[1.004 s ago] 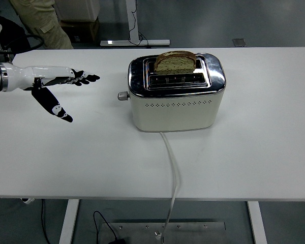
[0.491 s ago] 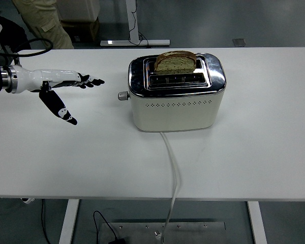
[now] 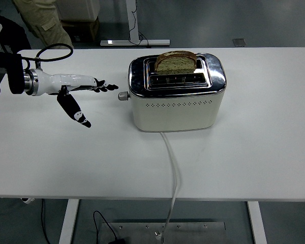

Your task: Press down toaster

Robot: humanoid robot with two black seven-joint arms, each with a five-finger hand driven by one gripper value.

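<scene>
Currently the left hand (image 3: 76,89), fingers spread and empty, risks overshooting the lever (image 3: 123,95) just ahead, shoving the toaster (image 3: 175,99).

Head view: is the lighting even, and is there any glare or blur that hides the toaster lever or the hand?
Head view: lighting is even, shadows soft; the toaster has bright reflections on its chrome top, but its lever stays readable; the left hand is sharp, fingers spread; the white table is bright yet not blown out.
</scene>
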